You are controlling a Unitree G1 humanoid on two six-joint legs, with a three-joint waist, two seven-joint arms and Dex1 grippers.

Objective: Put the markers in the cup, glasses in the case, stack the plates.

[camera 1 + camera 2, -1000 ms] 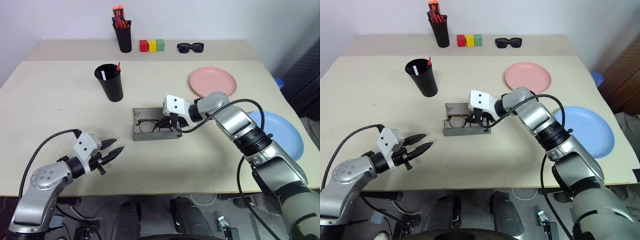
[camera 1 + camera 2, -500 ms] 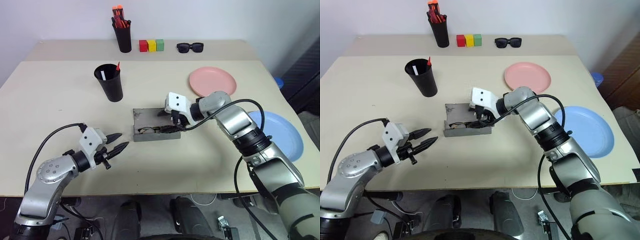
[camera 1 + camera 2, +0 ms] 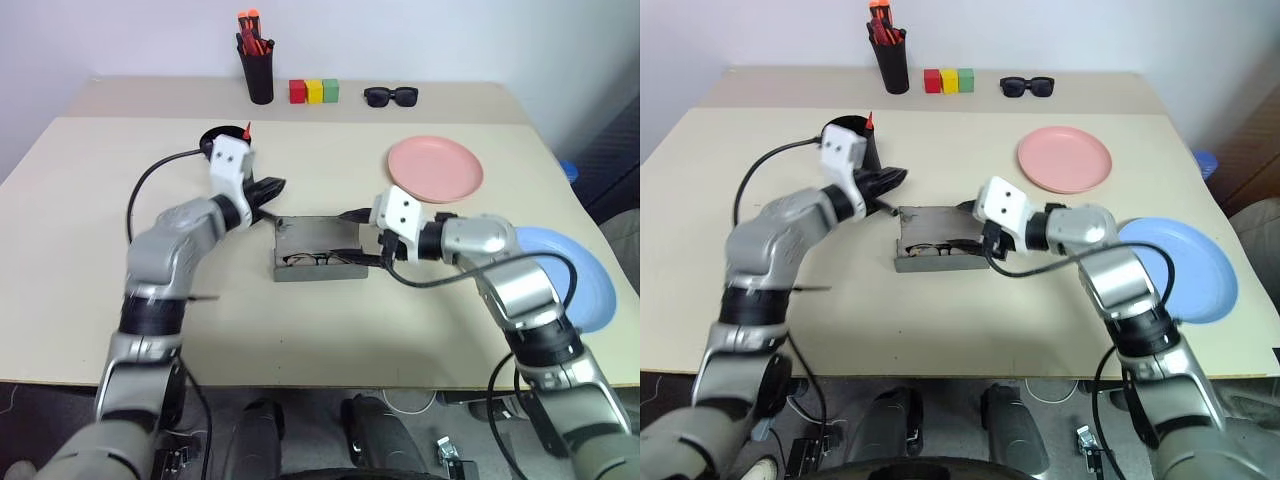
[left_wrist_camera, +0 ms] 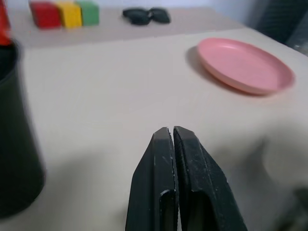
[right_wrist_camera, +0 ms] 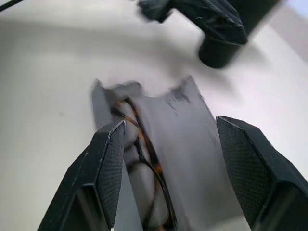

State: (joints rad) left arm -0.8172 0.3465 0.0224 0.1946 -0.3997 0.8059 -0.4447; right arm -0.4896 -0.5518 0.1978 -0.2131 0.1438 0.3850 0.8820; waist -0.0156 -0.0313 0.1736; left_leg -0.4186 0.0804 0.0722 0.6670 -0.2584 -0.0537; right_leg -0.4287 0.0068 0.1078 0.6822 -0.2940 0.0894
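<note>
The grey case lies open mid-table with the wire-framed glasses resting inside it. My right gripper is open at the case's right end, one finger on each side of it, holding nothing; the right wrist view looks between its fingers at the glasses. My left gripper is shut and empty, hovering just past the case's far left corner. Behind my left wrist stands the black cup, mostly hidden, a marker's red tip poking out. The pink plate is at the back right, the blue plate by the right edge.
A black pen holder with orange-capped pens, three coloured blocks and black sunglasses line the table's back. My right forearm covers part of the blue plate.
My right gripper opened, left the glasses in the case and rose a little. My left arm swung up from the front edge to beside the cup and its fingers shut.
</note>
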